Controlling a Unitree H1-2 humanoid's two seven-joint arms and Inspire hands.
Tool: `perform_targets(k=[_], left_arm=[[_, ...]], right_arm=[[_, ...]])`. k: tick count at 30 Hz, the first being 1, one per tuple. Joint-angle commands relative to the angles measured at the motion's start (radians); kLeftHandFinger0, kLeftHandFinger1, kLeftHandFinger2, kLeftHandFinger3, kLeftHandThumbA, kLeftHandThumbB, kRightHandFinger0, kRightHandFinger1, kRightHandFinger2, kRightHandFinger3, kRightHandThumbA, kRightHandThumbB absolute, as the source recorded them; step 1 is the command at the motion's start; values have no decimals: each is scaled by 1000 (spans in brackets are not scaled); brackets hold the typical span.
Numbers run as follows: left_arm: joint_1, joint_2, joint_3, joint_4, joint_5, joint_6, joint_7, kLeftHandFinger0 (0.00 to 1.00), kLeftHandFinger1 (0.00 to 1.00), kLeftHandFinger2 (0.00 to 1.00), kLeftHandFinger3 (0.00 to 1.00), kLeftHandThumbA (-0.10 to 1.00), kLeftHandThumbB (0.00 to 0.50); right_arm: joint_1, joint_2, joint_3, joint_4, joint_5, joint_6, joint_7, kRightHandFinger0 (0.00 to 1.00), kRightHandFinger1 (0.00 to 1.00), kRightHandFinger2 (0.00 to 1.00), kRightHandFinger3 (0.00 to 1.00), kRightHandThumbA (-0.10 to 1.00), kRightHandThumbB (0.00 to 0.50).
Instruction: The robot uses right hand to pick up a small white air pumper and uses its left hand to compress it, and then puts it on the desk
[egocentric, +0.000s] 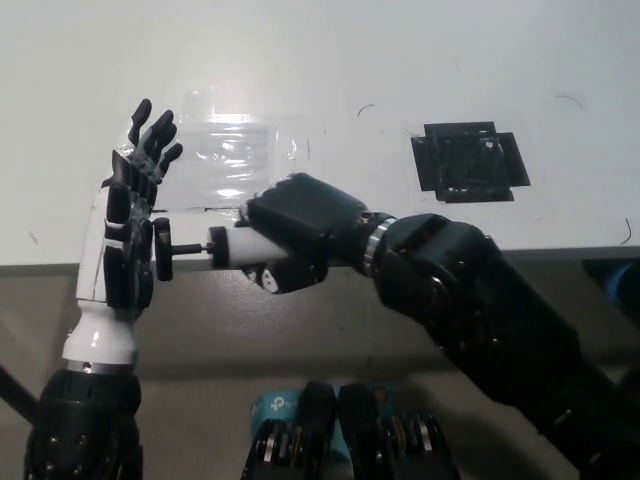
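My black right hand (295, 228) is shut on the small white air pumper (235, 245), holding it level above the desk's front edge. Only the white barrel's left end and its black cap show past the hand. A short piece of thin rod sticks out to the left and ends in a black knob (163, 248). That knob presses against the palm of my white left hand (128, 235), which stands upright at the left with its fingers spread and open.
The white desk (400, 70) fills the upper picture; its front edge runs across the middle. A clear plastic sheet (240, 160) lies behind the hands. A black square patch (468, 160) sits at the right. Grey floor lies below the edge.
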Motion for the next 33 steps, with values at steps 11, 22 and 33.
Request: perform_targets(k=[11,22,33], left_arm=[[-34,4,-2,-3,4,-32,8,1000,1000,1000,1000,1000,177],[-17,74,73,-4,-64,-11,-4,1000,1000,1000,1000,1000,212],[53,177,223,73,-186,-78,-12,1000,1000,1000,1000,1000,155]], right_arm=[[-85,93,-1,38,-18,-47,-87,297,431,499,556,-100,288],[-72,-50,-51,5,-25,-8,-18,0,255,695,692,-100,192],[-161,-266,-147,43,-78,1,-48,2,516,937,750,-100,193]])
